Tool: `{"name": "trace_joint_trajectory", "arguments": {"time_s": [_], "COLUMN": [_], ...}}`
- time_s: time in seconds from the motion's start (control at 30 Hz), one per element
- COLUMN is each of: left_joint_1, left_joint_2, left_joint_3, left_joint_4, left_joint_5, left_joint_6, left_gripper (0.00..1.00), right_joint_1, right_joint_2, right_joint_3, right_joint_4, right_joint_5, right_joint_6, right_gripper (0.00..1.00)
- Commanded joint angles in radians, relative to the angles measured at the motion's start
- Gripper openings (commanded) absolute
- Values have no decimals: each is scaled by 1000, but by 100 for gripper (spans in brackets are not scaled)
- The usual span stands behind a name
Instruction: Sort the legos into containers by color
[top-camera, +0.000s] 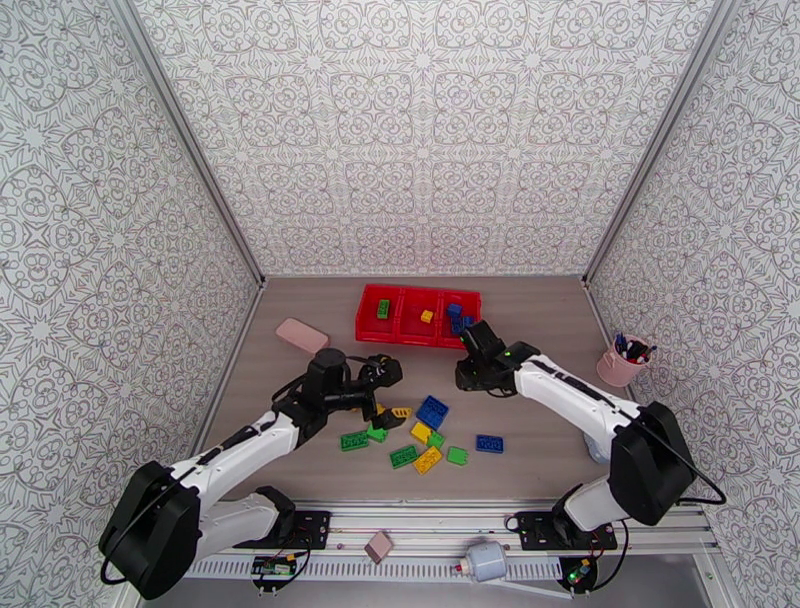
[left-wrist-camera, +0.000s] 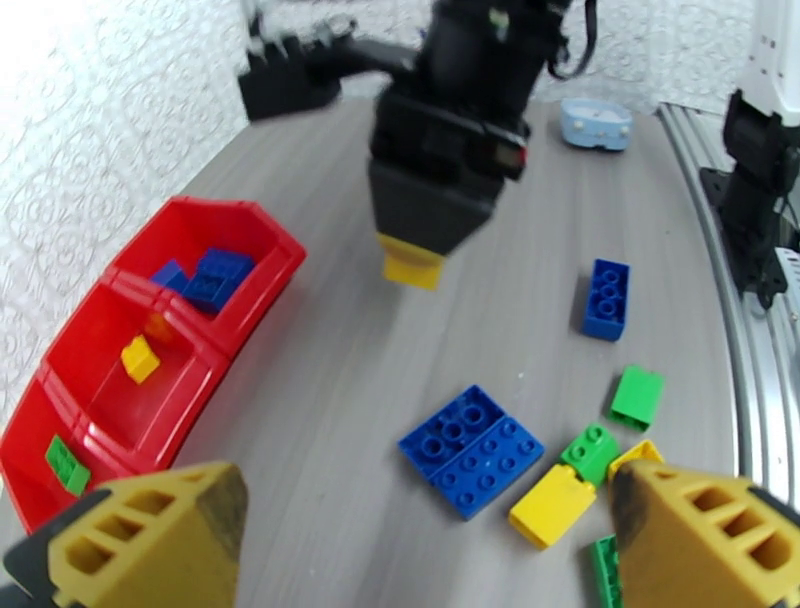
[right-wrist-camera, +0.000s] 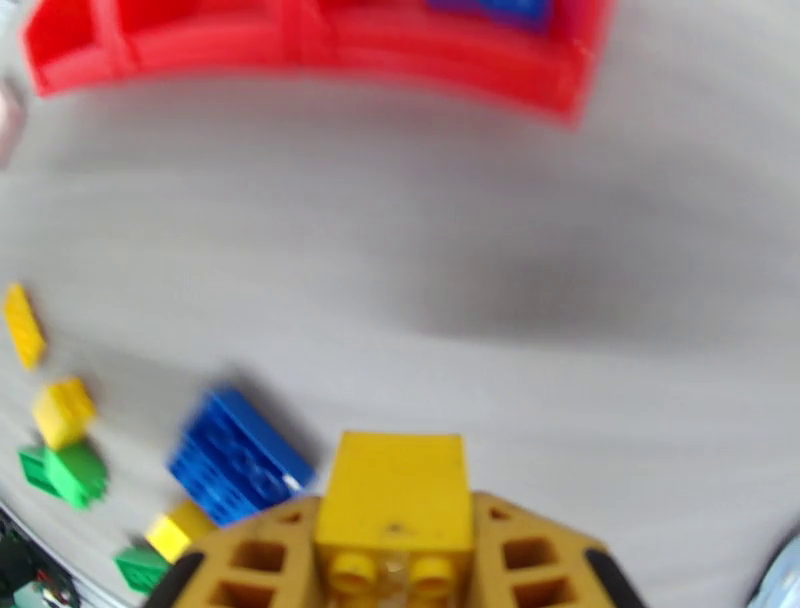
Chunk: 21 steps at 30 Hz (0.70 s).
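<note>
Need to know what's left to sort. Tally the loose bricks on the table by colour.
Green bricks: 5
Yellow bricks: 4
Blue bricks: 2 (the big one may be two side by side)
Total: 11, not counting the yellow brick in the right gripper.

Left arm (top-camera: 230, 450) reaches forward and inward from its base, its end effector (top-camera: 390, 392) low over the worktop (top-camera: 560, 330), yellow fingers (left-wrist-camera: 150, 545) spread wide with nothing between them. Right arm (top-camera: 570, 390) stretches inward and forward, its end effector (right-wrist-camera: 395, 545) clamped on a yellow brick (right-wrist-camera: 395, 485), held above the worktop
</note>
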Motion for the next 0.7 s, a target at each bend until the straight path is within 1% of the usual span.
{"name": "trace_joint_trajectory", "arguments": {"time_s": [0.0,0.17,0.3,0.47,0.67], "left_joint_1": [-24,-50,-79,-103,-112], "left_joint_2": [-73,-153,-157,-142,-129], "left_joint_3": [-24,-95,-107,-108,-78], "left_joint_4": [4,77,118,164,116], "left_joint_5": [-177,-397,-524,-594,-678], "left_joint_6": [-73,-214,-278,-322,-418], "left_gripper": [100,100,100,100,100], "right_joint_1": [-12,-29,-41,-53,-75], "right_joint_2": [81,226,377,540,714], "right_joint_3": [115,275,419,611,820], "right_joint_4": [63,147,168,165,135], "right_joint_5": [32,37,57,61,20], "right_joint_6": [-104,-190,-258,-327,-353], "right_gripper": [29,29,29,29,29]}}
